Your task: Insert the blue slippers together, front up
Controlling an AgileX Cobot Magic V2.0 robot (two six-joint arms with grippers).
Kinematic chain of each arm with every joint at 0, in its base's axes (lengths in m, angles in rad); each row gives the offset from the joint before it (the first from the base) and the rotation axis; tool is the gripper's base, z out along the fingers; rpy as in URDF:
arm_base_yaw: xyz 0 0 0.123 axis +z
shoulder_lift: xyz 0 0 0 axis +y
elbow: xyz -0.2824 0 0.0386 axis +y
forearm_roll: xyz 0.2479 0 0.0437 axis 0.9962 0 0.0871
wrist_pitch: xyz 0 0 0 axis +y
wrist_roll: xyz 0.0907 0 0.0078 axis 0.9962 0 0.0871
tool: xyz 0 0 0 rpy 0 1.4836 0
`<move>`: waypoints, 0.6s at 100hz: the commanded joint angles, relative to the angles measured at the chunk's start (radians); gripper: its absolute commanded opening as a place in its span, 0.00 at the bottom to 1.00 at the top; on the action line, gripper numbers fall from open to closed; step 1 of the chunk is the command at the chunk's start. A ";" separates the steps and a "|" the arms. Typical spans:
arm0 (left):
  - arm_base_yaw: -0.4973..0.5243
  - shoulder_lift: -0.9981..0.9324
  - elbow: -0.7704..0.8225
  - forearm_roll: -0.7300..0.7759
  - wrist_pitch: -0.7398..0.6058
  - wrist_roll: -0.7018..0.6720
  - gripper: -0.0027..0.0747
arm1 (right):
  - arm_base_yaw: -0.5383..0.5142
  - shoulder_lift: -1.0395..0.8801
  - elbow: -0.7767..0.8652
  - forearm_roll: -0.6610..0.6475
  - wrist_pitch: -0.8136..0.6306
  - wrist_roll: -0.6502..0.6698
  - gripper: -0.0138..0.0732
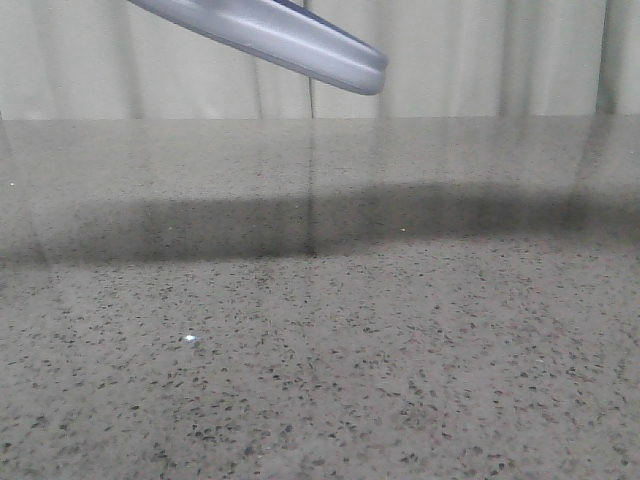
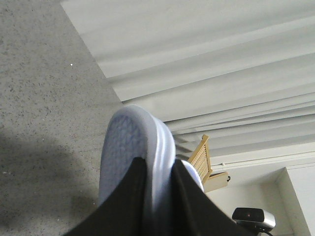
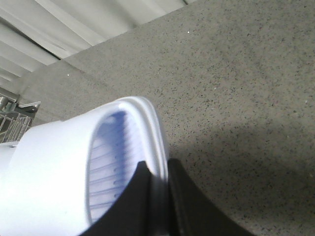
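Observation:
Each gripper holds one pale blue slipper off the speckled table (image 1: 330, 360). In the left wrist view my left gripper (image 2: 160, 163) is shut on the thick sole edge of a slipper (image 2: 125, 147), whose textured underside faces the camera. In the right wrist view my right gripper (image 3: 157, 164) is shut on the side rim of the other slipper (image 3: 49, 172), whose ribbed footbed (image 3: 108, 157) and wide strap show. In the front view one slipper (image 1: 280, 35) hangs tilted in the air at the top left; I cannot tell which one. No gripper shows there.
A pale curtain (image 1: 480, 60) hangs behind the table's far edge. A wooden slatted rack (image 2: 202, 157) and a black camera (image 2: 253, 216) show past the left slipper. A wire rack (image 3: 12, 118) stands at the table's end in the right wrist view.

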 commanded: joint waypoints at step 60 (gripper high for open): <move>-0.001 -0.011 -0.037 -0.113 0.118 0.003 0.06 | 0.000 0.043 0.129 0.254 -0.085 -0.084 0.04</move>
